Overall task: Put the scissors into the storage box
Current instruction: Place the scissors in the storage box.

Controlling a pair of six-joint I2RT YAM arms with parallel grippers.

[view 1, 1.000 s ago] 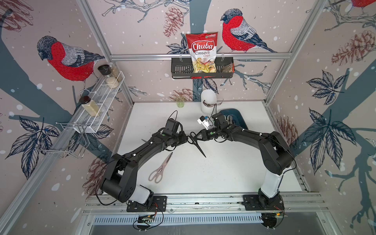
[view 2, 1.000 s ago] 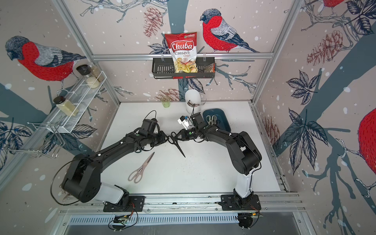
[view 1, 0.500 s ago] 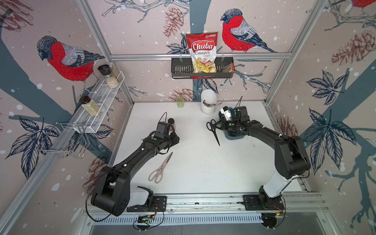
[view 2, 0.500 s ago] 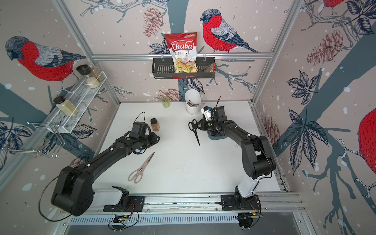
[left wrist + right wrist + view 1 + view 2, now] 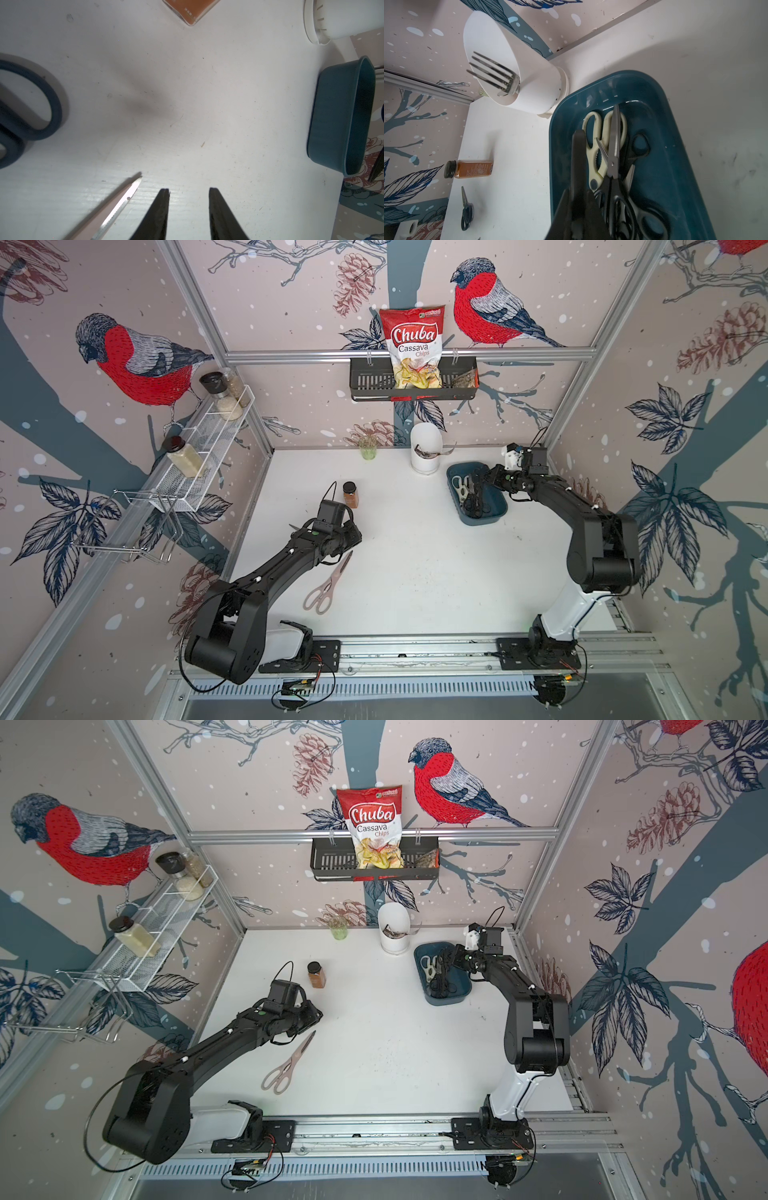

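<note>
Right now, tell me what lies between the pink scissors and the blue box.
Nothing: only bare table runs from the pink scissors to the blue box, seen in both top views.

The right end effector hangs over the far side of the teal storage box, its fingers pressed together. Inside the box lie cream-handled shears, and black-handled scissors lie across them. A white utensil holder with a fork stands just beside the box. On the worktop there are a spice bottle and small black scissors
</note>
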